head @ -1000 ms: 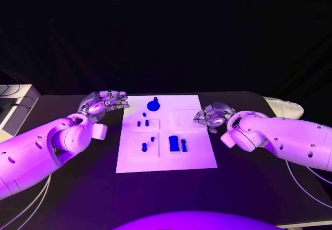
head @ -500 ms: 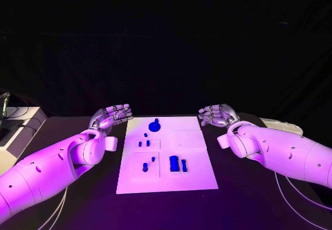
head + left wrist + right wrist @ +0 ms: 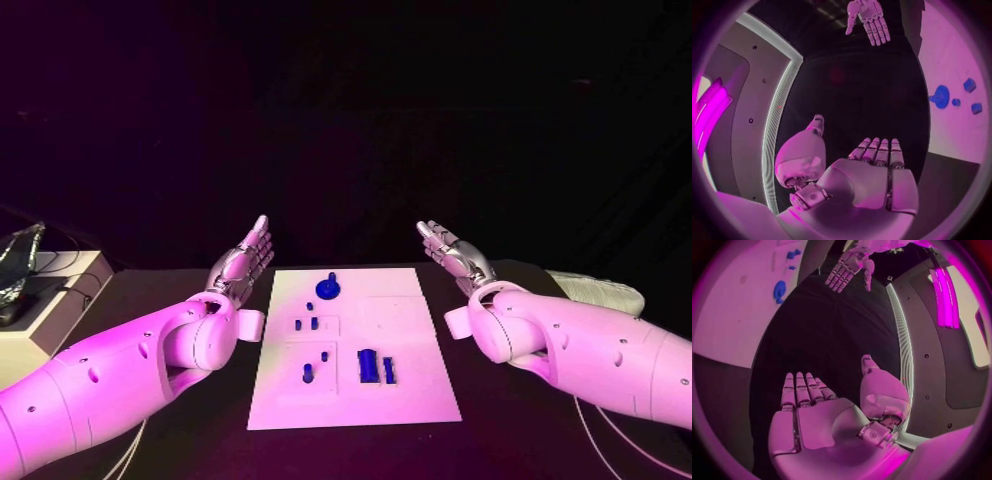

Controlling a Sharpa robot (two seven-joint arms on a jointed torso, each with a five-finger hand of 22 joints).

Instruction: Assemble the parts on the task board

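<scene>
Both hands have lifted, flat and empty, flanking the task board (image 3: 411,345).

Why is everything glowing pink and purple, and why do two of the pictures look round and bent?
Head view: coloured light tints the task board and both arms; the background stays black. Left wrist view: a fisheye circle, so the board's edge curves at the right side, with the right hand small at the rim. Right wrist view: the same bending, with bright glare strips beside the right hand.
</scene>
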